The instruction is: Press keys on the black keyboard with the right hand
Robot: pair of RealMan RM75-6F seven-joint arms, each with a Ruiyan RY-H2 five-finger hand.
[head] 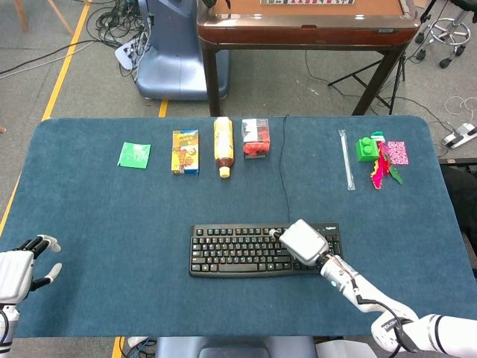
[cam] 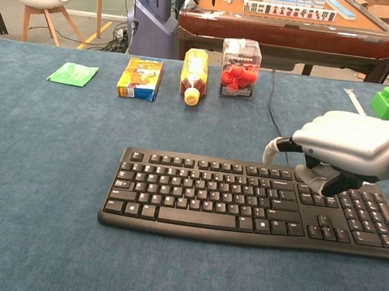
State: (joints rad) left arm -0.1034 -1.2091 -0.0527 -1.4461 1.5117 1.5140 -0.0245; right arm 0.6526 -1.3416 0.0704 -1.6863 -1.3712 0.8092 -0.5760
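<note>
The blue table [head: 112,216] is carrying everything, and the black keyboard [head: 238,250] is lying near the front edge, a little right of centre, its cable [head: 285,171] running away to the far side. The right hand [head: 302,242] is hovering palm down over the keyboard's right half, above the keys left of the number pad, with one finger [cam: 272,149] reaching out left and the others curling under; whether any fingertip is touching a key, I cannot tell. Far down at the near left corner the left hand [head: 19,265] is hovering over the edge with fingers spread, holding nothing. Along the far side, left to right, are lying a green packet [head: 134,155], a yellow box [head: 185,152], a bottle [head: 223,146], a clear box of red pieces [head: 256,139], a clear straw wrapper [head: 346,159] and a green brick [head: 365,148]
</note>
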